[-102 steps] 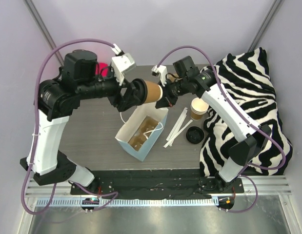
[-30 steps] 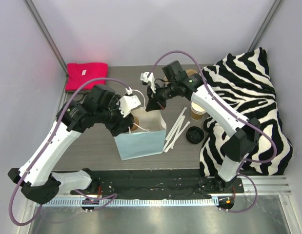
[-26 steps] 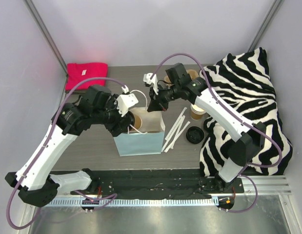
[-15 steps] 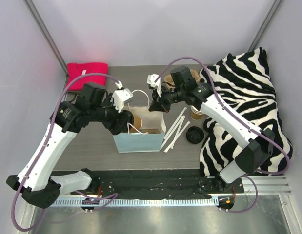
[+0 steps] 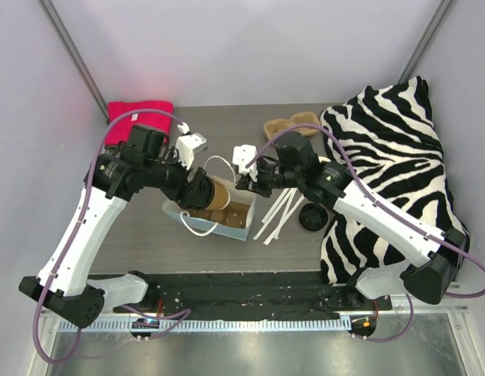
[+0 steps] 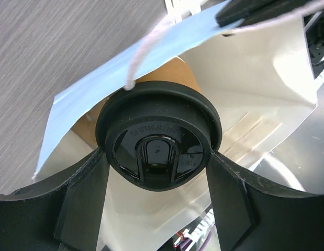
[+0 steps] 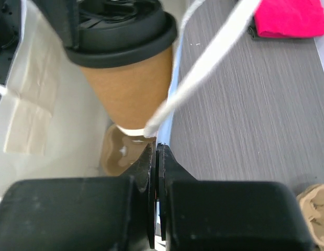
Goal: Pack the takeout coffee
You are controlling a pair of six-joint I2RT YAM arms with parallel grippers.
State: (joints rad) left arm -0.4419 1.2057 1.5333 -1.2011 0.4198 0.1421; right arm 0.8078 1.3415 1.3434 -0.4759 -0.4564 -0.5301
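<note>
The left gripper is clamped on the takeout coffee, one finger on each side of its black lid (the left wrist view looks straight down on that lid, with the tan cup wall showing just past its rim). The cup is tilted, its lid toward the left arm and its base pointing into the open mouth of the light blue paper bag. The bag sits on the grey bench between the two arms.

In the right wrist view the cup's pale base hangs over a brown pulp carrier lying inside the bag; whether it touches the carrier cannot be told. The right gripper is pressed together on the bag's upper edge on the side nearer the right arm, with only the thin paper between its fingers. A white handle of the bag runs slantwise past the cup.

To the right of the bag several white sticks lie on the bench, and beside them a loose black lid. A second pulp carrier rests near the far edge. A pink cloth lies at the far left corner, and a zebra-striped cloth covers the right side.
</note>
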